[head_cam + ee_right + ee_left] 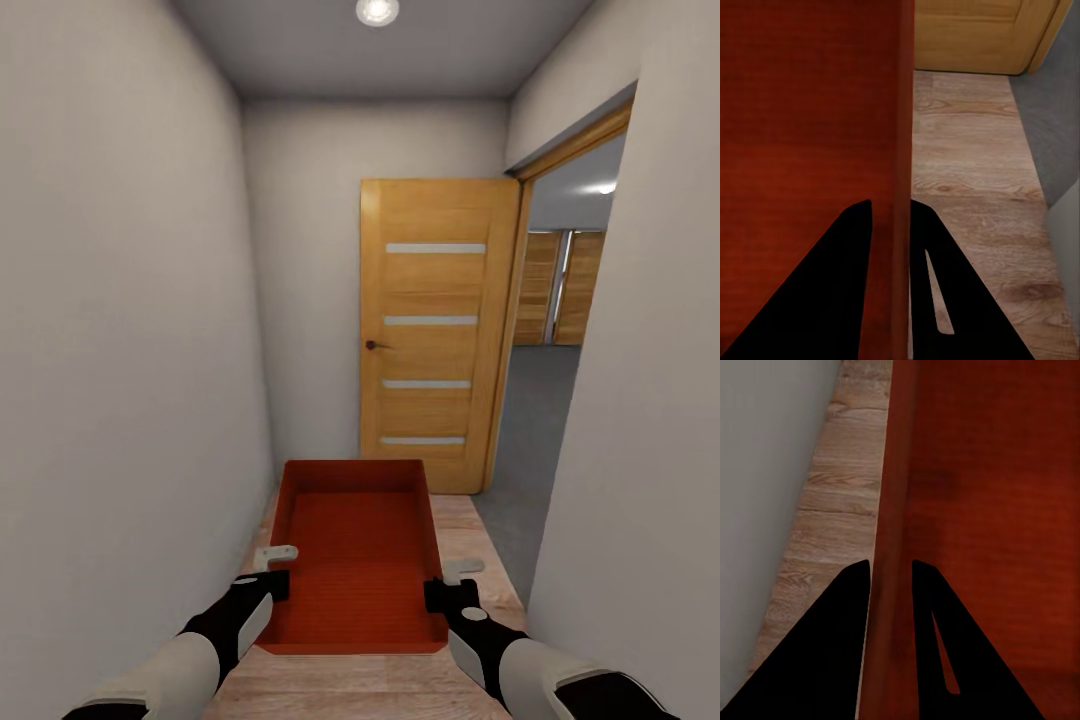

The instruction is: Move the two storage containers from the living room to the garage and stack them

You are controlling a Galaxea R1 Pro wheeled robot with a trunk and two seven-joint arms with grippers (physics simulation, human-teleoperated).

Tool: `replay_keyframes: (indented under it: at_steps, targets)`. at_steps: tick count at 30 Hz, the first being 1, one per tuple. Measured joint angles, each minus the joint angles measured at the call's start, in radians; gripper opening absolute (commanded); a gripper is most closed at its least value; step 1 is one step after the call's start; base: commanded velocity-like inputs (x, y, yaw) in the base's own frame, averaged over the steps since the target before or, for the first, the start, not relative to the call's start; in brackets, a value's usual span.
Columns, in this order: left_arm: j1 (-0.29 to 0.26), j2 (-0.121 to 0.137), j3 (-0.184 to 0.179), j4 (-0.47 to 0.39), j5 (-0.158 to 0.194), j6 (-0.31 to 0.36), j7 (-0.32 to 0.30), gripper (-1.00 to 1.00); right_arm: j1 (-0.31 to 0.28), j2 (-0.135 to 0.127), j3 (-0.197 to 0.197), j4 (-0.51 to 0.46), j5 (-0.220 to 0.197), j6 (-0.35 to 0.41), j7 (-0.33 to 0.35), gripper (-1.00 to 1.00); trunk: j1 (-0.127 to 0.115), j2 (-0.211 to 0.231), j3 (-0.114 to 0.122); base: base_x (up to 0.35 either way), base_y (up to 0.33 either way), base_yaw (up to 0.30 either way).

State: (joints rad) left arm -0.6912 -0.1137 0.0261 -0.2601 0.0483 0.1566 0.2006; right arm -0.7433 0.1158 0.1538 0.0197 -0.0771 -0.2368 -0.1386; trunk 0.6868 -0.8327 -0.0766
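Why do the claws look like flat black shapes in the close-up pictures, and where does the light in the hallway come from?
In both wrist views each claw renders as a featureless black silhouette, unlit, pinching a wall of the red bin. In the head view a round ceiling lamp lights the corridor evenly, with soft shadows; a second glow shows through the doorway. The wooden door looks slightly soft.

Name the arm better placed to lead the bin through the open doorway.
Right, probably. The right gripper clamps the orange-red rectangular storage container on the wall nearest the open wooden door and grey floor. The left gripper holds the opposite wall, beside the white wall.
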Motion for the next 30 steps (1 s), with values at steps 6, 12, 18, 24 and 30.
replay_keyframes:
  at_steps: [6, 12, 18, 24, 30]
  targets:
    - [0.000, 0.000, 0.000, 0.000, 0.000, 0.000, 0.000, -1.00, 0.000, 0.000, 0.000, 0.000, 0.000, 0.000, 0.000, -1.00, 0.000, 0.000, 0.000, 0.322, 0.000, 0.000]
    - [0.000, 0.000, 0.000, 0.000, 0.000, 0.000, 0.000, -1.00, 0.000, 0.000, 0.000, 0.000, 0.000, 0.000, 0.000, -1.00, 0.000, 0.000, 0.000, 0.322, 0.000, 0.000]
    - [0.000, 0.000, 0.000, 0.000, 0.000, 0.000, 0.000, -1.00, 0.000, 0.000, 0.000, 0.000, 0.000, 0.000, 0.000, -1.00, 0.000, 0.000, 0.000, 0.322, 0.000, 0.000]
    - [0.000, 0.000, 0.000, 0.000, 0.000, 0.000, -0.001, -1.00, 0.000, 0.000, 0.000, 0.000, 0.000, 0.000, -0.001, -1.00, 0.000, 0.000, 0.000, 0.322, 0.000, -0.002]
    - [0.000, 0.001, 0.001, 0.000, -0.001, 0.000, -0.002, -1.00, 0.000, 0.001, 0.000, 0.000, 0.000, 0.000, -0.001, -1.00, 0.000, 0.000, 0.000, 0.322, 0.041, -0.178]
